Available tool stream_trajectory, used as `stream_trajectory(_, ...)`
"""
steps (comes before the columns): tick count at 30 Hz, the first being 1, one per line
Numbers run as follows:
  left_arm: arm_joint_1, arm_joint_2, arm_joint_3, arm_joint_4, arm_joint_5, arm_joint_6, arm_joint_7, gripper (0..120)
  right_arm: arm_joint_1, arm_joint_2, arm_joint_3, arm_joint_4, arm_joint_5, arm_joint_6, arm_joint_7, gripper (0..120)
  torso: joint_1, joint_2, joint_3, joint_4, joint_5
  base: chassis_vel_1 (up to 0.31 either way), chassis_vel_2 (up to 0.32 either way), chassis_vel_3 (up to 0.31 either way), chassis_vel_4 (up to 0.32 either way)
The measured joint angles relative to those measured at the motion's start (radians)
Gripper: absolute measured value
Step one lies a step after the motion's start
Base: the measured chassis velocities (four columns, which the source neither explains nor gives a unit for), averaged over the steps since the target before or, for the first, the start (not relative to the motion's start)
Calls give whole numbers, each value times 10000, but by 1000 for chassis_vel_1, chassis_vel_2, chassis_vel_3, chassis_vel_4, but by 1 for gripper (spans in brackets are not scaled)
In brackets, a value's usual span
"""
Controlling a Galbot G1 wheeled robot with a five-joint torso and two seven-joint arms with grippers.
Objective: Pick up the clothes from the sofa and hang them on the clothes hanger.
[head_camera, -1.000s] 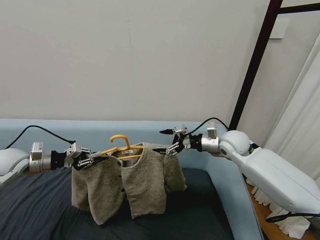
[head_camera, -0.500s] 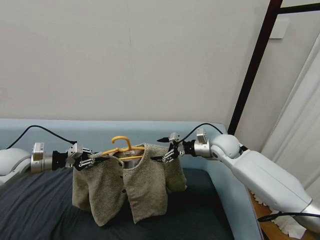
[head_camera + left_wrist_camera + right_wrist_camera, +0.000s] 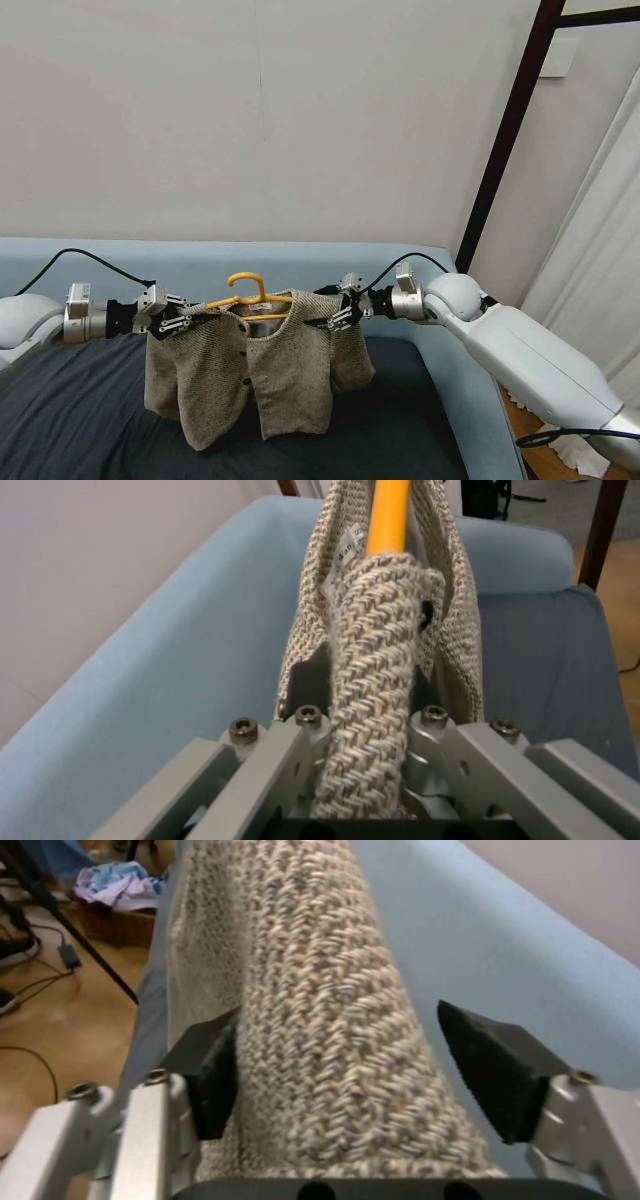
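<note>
cardigan [image 3: 290,370] on hanger [image 3: 245,275]; left gripper [image 3: 190,318] tight, right gripper [image 3: 322,308] wide

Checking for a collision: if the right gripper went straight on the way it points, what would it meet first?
The sweater: its shoulder lies between the right gripper's open fingers, with the hanger probably just beyond.

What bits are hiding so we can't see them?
Head view: hanger ends, under the cardigan.
Left wrist view: left gripper fingertips, behind the knit.
Right wrist view: hanger tip, under knit between the right gripper pads.
Head view: black pole top, cut by the upper edge.
</note>
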Motion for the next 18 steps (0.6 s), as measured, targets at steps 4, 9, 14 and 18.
stream_trajectory(4,-247,-76,217,85,108,-13,128,7,82,-68,11,19,-138,4,-416,53,0,0,0,-1,0,0,0,0,0)
stream_trajectory(9,-661,-145,542,317,340,-123,511,7,92,-123,134,-32,-483,19,-1260,34,0,0,0,0,2,0,0,0,0)
stream_trajectory(14,-1108,-284,863,522,395,-151,673,7,42,-202,268,-1,-791,64,-1882,17,0,0,0,0,2,0,0,0,0)
stream_trajectory(18,-1435,-422,1130,658,397,-160,694,7,-66,-281,337,113,-879,81,-1987,8,0,0,0,-1,1,0,0,0,0)
